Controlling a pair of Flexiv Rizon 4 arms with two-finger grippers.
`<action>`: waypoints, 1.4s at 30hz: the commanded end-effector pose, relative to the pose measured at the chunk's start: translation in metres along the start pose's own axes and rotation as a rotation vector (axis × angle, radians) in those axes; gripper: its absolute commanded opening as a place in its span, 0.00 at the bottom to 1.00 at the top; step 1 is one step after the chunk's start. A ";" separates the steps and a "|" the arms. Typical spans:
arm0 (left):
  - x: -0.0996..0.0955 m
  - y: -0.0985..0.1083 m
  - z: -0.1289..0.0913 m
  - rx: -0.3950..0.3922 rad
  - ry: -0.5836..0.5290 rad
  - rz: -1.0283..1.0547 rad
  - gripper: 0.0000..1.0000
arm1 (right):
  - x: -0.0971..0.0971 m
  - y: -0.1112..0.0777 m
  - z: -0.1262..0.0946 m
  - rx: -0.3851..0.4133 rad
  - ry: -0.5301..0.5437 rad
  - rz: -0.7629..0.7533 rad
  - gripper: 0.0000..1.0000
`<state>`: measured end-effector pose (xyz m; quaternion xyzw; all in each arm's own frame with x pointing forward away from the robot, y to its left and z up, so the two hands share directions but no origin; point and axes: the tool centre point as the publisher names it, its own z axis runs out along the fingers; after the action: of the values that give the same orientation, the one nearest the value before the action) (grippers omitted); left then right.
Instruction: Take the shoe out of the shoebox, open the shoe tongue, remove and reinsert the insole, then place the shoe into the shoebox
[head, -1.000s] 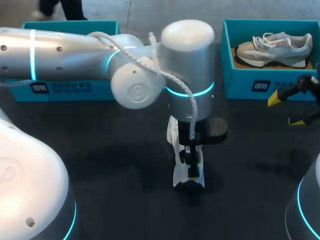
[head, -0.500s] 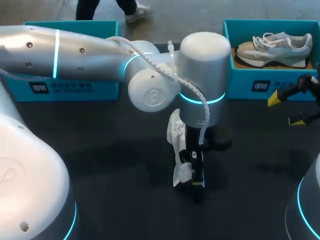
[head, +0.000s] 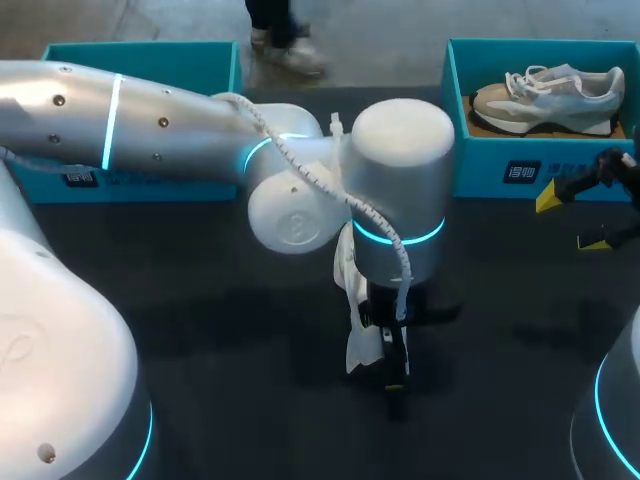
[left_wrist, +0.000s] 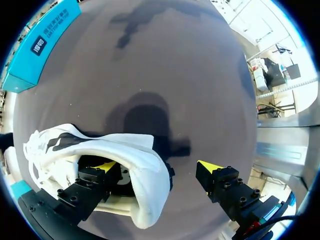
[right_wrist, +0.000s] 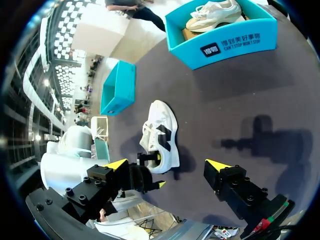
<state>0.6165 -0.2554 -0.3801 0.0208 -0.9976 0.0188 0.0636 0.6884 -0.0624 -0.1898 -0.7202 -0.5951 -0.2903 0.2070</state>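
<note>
The dark desk (head: 200, 330) has much free surface in front and on both sides of the white shoe (head: 358, 340), which lies in the middle, well apart from every edge. The far edge is taken by two teal boxes: the left shoebox (head: 150, 55) and the right shoebox (head: 480, 160).

The left arm (head: 150, 130) reaches from the left across the middle, and its wrist hangs directly above the white shoe. The left claw (left_wrist: 158, 166) is spread wide. One finger is inside the shoe opening. The other is outside, beside the heel and not touching it, so the claw holds nothing.

Compared with one second ago, the left wrist has moved a little to the right and nearer, and its fingers are now lower along the shoe. The shoe itself stays in the same place. The right claw (right_wrist: 167, 164) has not moved. It hovers with its fingers wide apart over the right side of the desk, just before the right shoebox.

A grey shoe (head: 545, 98) lies inside the right shoebox. The big left arm covers part of the left shoebox and hides the front half of the white shoe in the head view.
</note>
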 end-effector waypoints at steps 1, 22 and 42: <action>-0.001 0.004 0.006 0.011 0.002 0.001 1.00 | 0.000 0.000 0.001 -0.001 -0.004 0.002 1.00; 0.002 0.004 0.025 -0.005 -0.050 0.018 0.58 | 0.000 0.000 0.001 -0.001 -0.004 0.002 1.00; -0.004 0.005 0.029 -0.006 -0.099 -0.007 0.00 | 0.000 0.000 0.001 -0.001 -0.004 0.002 1.00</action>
<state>0.6137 -0.2526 -0.4065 0.0243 -0.9995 0.0136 0.0174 0.6884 -0.0624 -0.1898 -0.7202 -0.5951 -0.2903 0.2070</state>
